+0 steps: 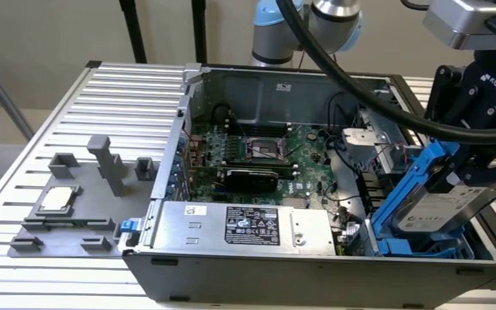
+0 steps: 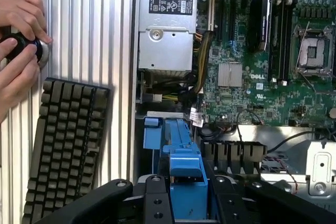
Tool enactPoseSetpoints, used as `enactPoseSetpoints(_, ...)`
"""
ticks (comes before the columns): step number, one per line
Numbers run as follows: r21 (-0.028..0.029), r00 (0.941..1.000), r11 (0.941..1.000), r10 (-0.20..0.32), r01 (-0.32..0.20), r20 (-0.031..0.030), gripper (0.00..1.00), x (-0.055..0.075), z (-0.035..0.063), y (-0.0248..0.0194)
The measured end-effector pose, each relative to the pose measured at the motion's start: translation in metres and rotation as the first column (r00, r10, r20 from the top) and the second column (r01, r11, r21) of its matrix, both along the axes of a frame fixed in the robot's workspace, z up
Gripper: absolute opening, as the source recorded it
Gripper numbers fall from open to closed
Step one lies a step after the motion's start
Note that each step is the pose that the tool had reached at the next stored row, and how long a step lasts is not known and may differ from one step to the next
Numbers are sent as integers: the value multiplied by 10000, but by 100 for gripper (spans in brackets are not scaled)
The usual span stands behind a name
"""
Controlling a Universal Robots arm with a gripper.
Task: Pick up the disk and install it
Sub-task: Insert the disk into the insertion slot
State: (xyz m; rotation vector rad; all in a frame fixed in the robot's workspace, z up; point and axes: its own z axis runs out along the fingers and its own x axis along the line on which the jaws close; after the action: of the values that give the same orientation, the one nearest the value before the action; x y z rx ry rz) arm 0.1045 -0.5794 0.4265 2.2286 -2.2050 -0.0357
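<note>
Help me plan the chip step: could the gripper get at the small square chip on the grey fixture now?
Probably not: the gripper is shut on the disk at the case's far side, and the chip lies outside the case.

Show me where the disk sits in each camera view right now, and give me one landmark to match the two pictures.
Exterior view: the disk, in blue carrier rails, is held tilted by the gripper over the drive bay at the case's corner on the exterior view's right.
Wrist view: its blue rail shows between the gripper's fingers.
Shared landmark: the power supply with its black label.
</note>
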Motion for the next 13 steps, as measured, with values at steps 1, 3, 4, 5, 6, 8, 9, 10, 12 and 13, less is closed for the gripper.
enactPoseSetpoints(1, 0, 10000, 10000, 0, 0, 1, 0, 0, -11, 2)
enactPoseSetpoints(3, -1, 10000, 10000, 0, 0, 0, 0, 0, -31, 5)
enactPoseSetpoints(4, -3, 10000, 10000, -1, 1, 0, 0, 0, -40, 6)
enactPoseSetpoints(5, -4, 10000, 10000, 0, 0, 0, 0, 0, -50, 7)
enactPoseSetpoints(6, -5, 10000, 10000, 0, 0, 0, 0, 0, -60, 8)
enactPoseSetpoints(8, -2, 10000, 10000, 0, 0, 0, 0, 0, -84, 9)
enactPoseSetpoints(9, -2, 10000, 10000, 0, 0, 0, 0, 0, -95, 10)
enactPoseSetpoints(10, -2, 10000, 10000, 0, 0, 0, 0, 0, -106, 10)
enactPoseSetpoints(12, -2, 10000, 10000, 0, 0, 0, 0, 0, -129, 11)
enactPoseSetpoints(13, -2, 10000, 10000, 0, 0, 0, 0, 0, -143, 11)
